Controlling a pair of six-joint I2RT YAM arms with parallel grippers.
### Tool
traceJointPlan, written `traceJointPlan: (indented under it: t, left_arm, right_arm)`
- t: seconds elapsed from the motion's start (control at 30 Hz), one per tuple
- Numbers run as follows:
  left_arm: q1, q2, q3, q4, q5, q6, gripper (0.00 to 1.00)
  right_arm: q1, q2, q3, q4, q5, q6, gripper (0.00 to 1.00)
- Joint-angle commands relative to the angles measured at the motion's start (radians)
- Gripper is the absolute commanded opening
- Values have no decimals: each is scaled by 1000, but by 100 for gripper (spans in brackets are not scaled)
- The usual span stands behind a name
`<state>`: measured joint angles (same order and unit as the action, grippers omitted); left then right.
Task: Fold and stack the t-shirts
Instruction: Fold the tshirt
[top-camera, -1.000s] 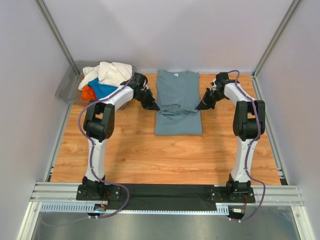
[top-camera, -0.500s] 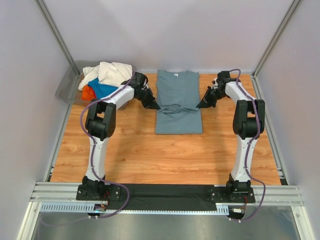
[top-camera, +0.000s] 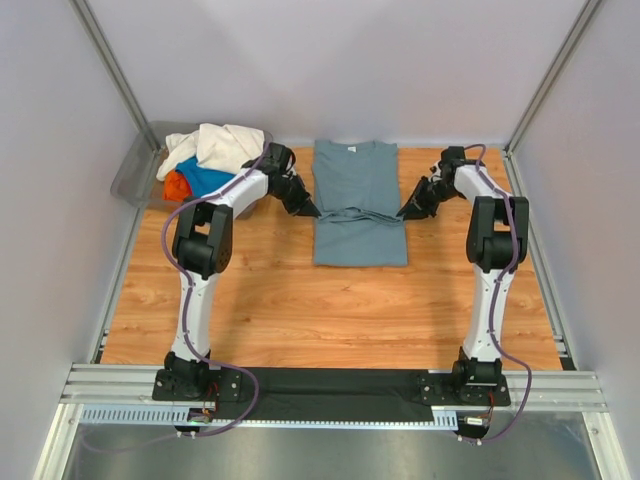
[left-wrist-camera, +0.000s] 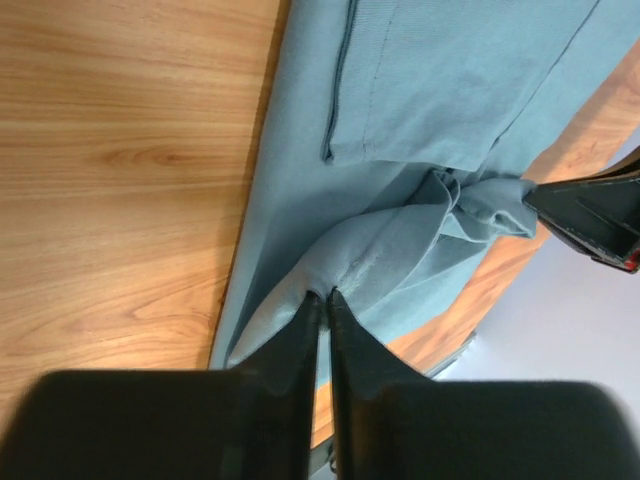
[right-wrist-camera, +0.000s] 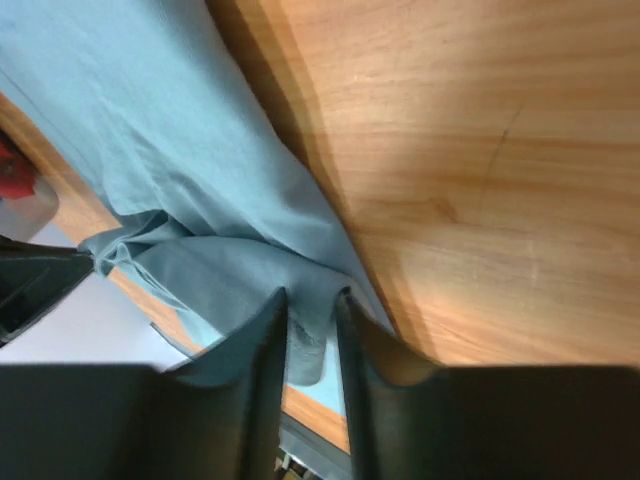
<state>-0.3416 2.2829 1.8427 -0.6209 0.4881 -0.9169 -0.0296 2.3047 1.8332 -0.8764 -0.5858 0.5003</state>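
Note:
The slate grey-blue t-shirt (top-camera: 355, 185) lies flat at the back middle of the table, with a bunched fold across its middle. My left gripper (top-camera: 312, 212) is shut on the shirt's left edge at that fold, as the left wrist view shows (left-wrist-camera: 322, 295). My right gripper (top-camera: 402, 213) is opening at the right edge, with cloth between its fingers in the right wrist view (right-wrist-camera: 312, 293). The cloth is drawn taut between both grippers (left-wrist-camera: 450, 200). Cream-white (top-camera: 225, 145), bright blue (top-camera: 205, 178) and red-orange (top-camera: 177, 186) shirts are piled at the back left.
A grey plastic bin (top-camera: 133, 172) holds the shirt pile at the back left corner. Metal frame posts and pale walls enclose the table. The wooden tabletop (top-camera: 300, 310) runs from the shirt to the arm bases.
My right gripper has shifted slightly to the right. The shirt's near hem has drawn a little away from me, and the fold across the middle has tightened.

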Motion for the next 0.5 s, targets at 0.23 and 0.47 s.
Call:
traceJointPlan:
  t: [0.23,0.47]
  left_arm:
    - [-3,-167,-17,-83,-78,166,63]
    - [-137,-312,-137,-24,-80,236,51]
  right_arm:
    - [0,-85,224,-194,293,-129,60]
    - [220,-358,-132,47,449,-72,61]
